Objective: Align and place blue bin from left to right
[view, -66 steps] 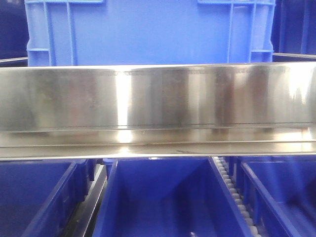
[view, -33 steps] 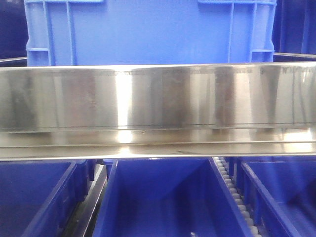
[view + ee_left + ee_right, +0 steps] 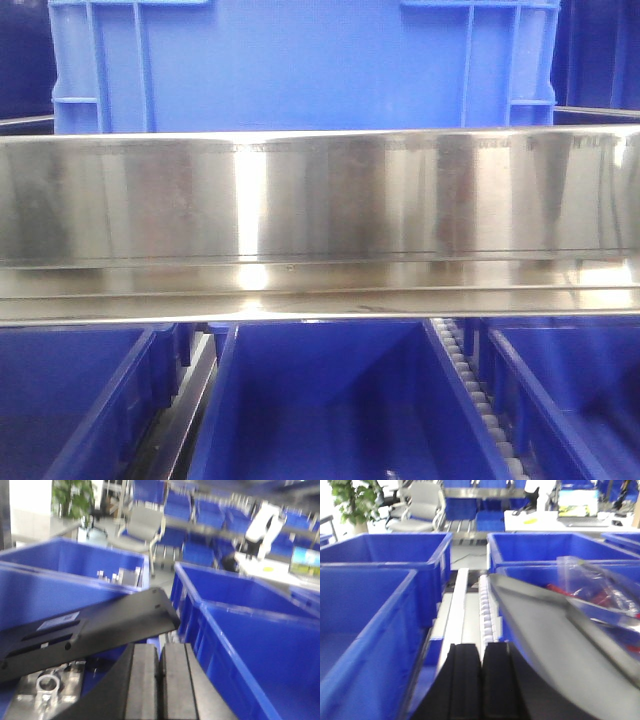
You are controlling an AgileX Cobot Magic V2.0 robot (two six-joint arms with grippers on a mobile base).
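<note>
The blue bin (image 3: 300, 65) stands upright at the top of the front view, on a level behind a wide steel rail (image 3: 320, 200); its ribbed corners show at both sides and its base is hidden by the rail. Neither gripper appears in that view. In the left wrist view my left gripper (image 3: 160, 655) is shut, pads pressed together with nothing between them, hanging between darker bins. My right gripper (image 3: 481, 655) is also shut and empty, over a roller track (image 3: 485, 605).
Three darker navy bins (image 3: 320, 400) sit below the rail, with a roller track (image 3: 470, 390) between the middle and right ones. A black flat plate (image 3: 100, 625) juts over the left gripper. A grey panel (image 3: 555, 635) and a plastic bag (image 3: 595, 585) lie right of the right gripper.
Almost nothing: only the reflections on the steel rail shift slightly. The blue bin stays where it was.
</note>
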